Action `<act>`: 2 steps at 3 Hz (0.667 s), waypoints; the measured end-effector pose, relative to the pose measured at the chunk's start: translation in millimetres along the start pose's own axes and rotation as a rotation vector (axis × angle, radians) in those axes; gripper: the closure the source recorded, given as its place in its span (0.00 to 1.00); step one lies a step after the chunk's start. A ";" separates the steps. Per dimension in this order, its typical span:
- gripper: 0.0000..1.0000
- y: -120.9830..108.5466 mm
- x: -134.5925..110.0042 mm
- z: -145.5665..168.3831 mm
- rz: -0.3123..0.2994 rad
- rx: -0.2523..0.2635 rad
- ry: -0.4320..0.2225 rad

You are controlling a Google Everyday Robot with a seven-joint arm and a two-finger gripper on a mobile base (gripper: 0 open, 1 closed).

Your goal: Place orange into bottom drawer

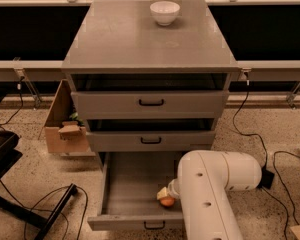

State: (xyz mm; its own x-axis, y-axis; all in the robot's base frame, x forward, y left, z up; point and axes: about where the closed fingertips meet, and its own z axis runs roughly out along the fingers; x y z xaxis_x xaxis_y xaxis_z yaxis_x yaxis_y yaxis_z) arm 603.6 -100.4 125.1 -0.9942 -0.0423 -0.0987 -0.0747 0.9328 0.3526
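Observation:
The bottom drawer (126, 184) of the grey cabinet is pulled open toward me. The orange (166, 201) sits low inside it, near the front right. My gripper (165, 194) reaches down into the drawer at the orange and is mostly hidden behind my white arm (210, 189). Only a pale fingertip (162, 193) shows, right beside the orange. I cannot tell whether the orange rests on the drawer floor.
A white bowl (164, 12) stands on the cabinet top (140, 39). The two upper drawers (150, 103) are slightly ajar. A cardboard box (65, 129) sits on the floor at the left, and cables (55, 204) lie on both sides. A dark chair base (5, 154) is at the far left.

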 end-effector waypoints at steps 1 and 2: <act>0.00 0.0 0.0 0.0 0.000 0.000 0.000; 0.00 0.0 0.0 0.0 0.000 0.000 0.000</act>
State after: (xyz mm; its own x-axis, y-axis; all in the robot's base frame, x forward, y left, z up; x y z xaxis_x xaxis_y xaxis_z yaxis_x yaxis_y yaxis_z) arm 603.6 -100.4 125.0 -0.9942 -0.0424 -0.0987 -0.0747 0.9328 0.3526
